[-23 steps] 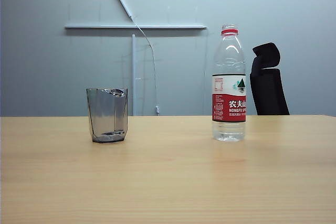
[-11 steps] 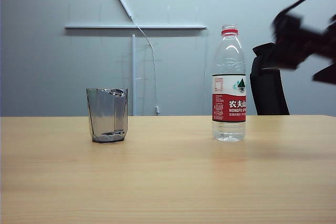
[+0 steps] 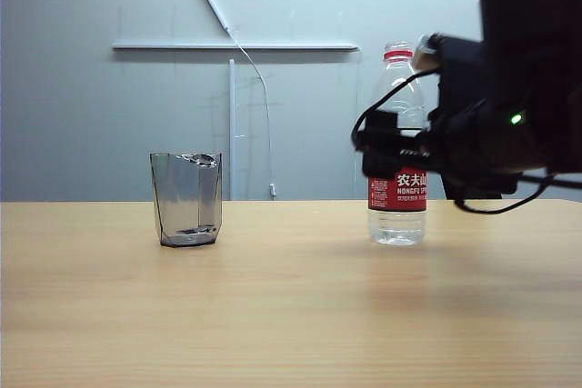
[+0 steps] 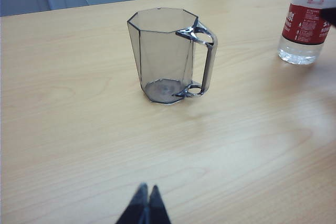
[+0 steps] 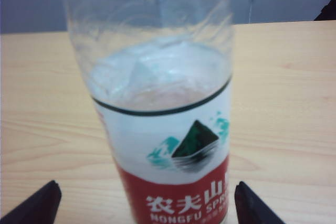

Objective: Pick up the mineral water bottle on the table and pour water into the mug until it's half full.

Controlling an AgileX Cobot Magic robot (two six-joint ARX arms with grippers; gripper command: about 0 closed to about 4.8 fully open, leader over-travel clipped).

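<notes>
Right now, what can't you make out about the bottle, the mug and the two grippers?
- Mineral water bottle: middle hidden by the right gripper in the exterior view; cap cut off in both wrist views.
- Left gripper: only shut fingertips show.
- Mug: water inside, if any, unclear.

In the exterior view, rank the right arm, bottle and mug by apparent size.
1. Right arm, though it may be nearer the camera, so its size is unsure; right gripper at the bottle.
2. Bottle.
3. Mug.
</notes>
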